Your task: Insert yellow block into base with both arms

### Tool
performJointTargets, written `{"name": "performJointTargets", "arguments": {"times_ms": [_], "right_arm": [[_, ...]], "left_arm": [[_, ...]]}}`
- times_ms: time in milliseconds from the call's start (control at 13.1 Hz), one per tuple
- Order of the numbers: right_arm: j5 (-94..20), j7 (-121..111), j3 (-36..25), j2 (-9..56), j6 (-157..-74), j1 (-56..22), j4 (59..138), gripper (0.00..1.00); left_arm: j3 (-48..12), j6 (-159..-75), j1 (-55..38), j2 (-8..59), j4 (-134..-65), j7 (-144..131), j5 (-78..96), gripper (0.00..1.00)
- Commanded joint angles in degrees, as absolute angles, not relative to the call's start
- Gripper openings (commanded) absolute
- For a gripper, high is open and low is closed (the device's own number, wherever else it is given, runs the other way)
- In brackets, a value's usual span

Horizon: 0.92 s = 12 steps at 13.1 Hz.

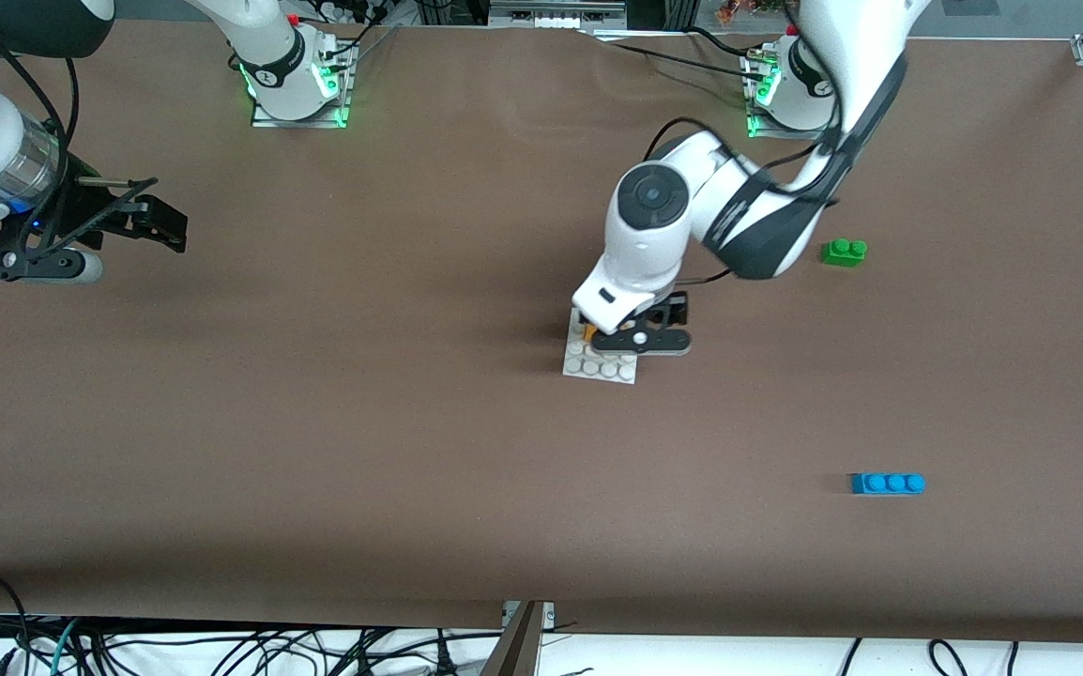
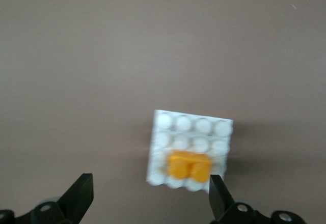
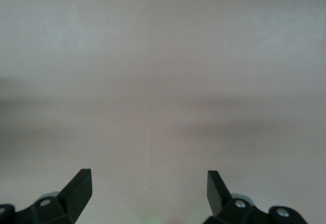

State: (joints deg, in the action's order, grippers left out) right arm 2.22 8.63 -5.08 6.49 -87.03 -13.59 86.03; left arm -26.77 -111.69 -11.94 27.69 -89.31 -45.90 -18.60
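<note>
The white studded base [image 1: 598, 364] lies mid-table. The yellow block [image 2: 189, 165] sits on the base [image 2: 192, 127], on the second stud row from one edge. In the front view only a sliver of the block [image 1: 587, 330] shows beside the left hand. My left gripper [image 1: 640, 336] hangs well above the base, open and empty. In the left wrist view the gripper [image 2: 150, 198] has one finger [image 2: 219, 199] close by the block and the other out over bare table. My right gripper [image 1: 149, 222] waits open and empty over the right arm's end of the table, and its wrist view [image 3: 149, 188] shows only bare table.
A green two-stud brick [image 1: 844, 252] lies toward the left arm's end, farther from the front camera than the base. A blue three-stud brick [image 1: 889, 483] lies nearer to the camera at that end. Brown table cover all round.
</note>
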Motion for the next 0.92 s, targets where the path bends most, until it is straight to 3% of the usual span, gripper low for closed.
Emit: {"name": "performJointTargets", "arguments": {"times_ms": [0,459,841], "right_arm": [[2.29,7.91,-4.92,6.42,-86.13,-13.27,85.34,1.00],[0.53,8.00,-4.83,6.24,-86.31,-13.27,85.34,1.00],[-1.49,8.00,-4.75,6.07,-87.27,-13.27,85.34,1.00]], "left_arm": [[-26.72,-104.35,-8.98,18.92,-90.97,-45.62,-17.23,1.00],[-25.14,-94.66,2.35,13.37,-83.32,-26.41,-4.85,1.00],[-11.56,-94.04,3.17,4.58,-89.54,-8.82,2.08,1.00]]}}
